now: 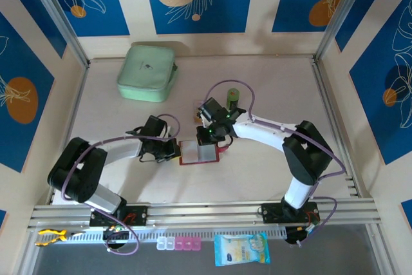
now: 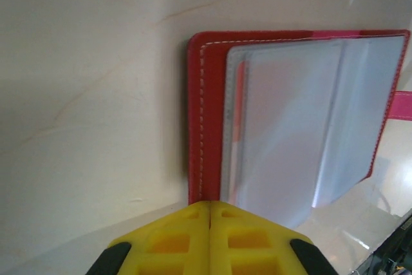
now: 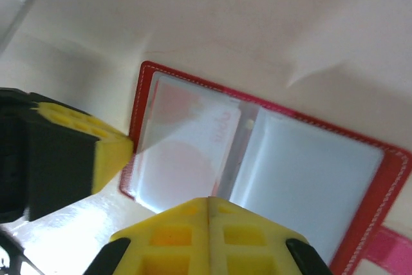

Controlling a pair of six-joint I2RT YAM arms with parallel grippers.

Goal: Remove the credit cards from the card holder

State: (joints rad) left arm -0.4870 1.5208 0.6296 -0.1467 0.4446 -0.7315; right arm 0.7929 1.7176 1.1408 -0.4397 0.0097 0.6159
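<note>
The dark red card holder lies open and flat on the table between my two grippers, its greyish clear sleeves facing up. In the right wrist view, a pale card with faint red circles shows through the left sleeve of the holder. The left wrist view shows a red-and-white card edge inside the sleeves of the holder. My left gripper is shut, its tip at the holder's left edge. My right gripper is shut above the sleeves' fold. The left gripper's yellow finger touches the holder's left edge.
A mint-green zip case sits at the back left. A green cylinder stands behind the right gripper. The holder's pink snap tab sticks out on its right. A clear plastic piece lies off the holder's corner.
</note>
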